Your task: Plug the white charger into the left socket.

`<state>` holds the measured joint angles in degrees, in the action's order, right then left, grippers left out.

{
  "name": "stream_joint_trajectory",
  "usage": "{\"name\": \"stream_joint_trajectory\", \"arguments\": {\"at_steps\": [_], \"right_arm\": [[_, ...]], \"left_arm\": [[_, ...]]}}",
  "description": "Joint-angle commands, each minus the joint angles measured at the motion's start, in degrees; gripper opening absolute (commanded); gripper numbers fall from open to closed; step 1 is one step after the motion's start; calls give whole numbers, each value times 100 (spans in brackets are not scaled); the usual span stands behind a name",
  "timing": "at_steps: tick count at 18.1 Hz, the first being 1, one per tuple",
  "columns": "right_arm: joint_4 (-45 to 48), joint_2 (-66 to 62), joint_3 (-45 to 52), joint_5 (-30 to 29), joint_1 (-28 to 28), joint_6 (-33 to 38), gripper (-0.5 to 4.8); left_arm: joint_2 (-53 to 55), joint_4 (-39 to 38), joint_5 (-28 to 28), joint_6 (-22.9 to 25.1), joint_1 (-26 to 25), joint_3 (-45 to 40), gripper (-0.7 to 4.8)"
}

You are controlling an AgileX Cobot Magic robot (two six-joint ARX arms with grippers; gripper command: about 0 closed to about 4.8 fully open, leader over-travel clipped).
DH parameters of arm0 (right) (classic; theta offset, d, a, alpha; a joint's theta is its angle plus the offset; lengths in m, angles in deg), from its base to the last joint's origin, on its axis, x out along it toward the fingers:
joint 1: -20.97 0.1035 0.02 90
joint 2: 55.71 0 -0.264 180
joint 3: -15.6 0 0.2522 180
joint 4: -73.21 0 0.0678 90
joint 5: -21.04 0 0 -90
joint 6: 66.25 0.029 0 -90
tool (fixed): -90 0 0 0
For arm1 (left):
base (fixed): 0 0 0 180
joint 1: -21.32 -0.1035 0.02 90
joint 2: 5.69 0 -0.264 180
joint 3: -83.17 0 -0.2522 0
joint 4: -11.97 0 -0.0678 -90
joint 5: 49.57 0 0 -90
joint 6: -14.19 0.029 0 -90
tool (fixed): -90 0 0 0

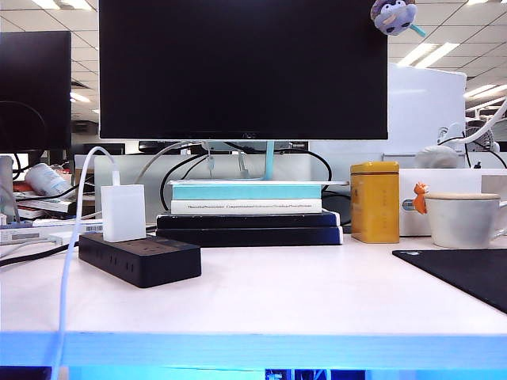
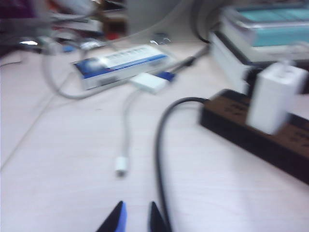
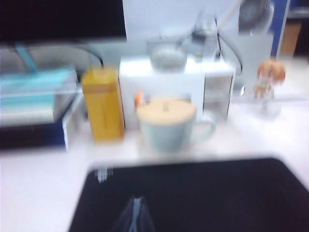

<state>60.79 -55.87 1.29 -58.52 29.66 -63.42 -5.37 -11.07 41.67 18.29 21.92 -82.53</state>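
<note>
One lidded mug (image 1: 463,219); claws empty

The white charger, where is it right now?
In the exterior view the white charger stands upright on the black power strip at the table's left side, left of the stacked books, with neither gripper holding it.

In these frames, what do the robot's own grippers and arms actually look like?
Little shows. In the left wrist view, the left gripper has two slim, pointed black fingertips, one with a blue inner face. In the right wrist view, the right gripper is a blurred, dark, narrow tip against the black mat. No arm bodies, cables or markings are visible, and the exterior view shows neither arm.
</note>
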Motion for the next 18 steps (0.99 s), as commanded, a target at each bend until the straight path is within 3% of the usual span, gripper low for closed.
{"name": "stream_joint_trajectory", "arguments": {"at_steps": [1,2,14,16,17,18], "right_arm": [[-1115,-39,50,-671,50,20,-5],[-1123,-37,50,-1056,66,17,-5],[-1097,-4,50,-1038,48,17,-5],[-1097,-4,50,-1038,48,17,-5],[-1095,-4,50,-1038,48,17,-5],[-1095,-4,50,-1038,48,17,-5]], "left_arm": [[-13,-83,7,-2,291,2,75],[-13,-83,-2,-2,341,2,75],[-13,-52,2,-2,339,2,75],[-13,87,57,-181,341,7,75],[-13,70,48,-227,339,11,68],[-13,-26,44,-503,339,13,14]]}}
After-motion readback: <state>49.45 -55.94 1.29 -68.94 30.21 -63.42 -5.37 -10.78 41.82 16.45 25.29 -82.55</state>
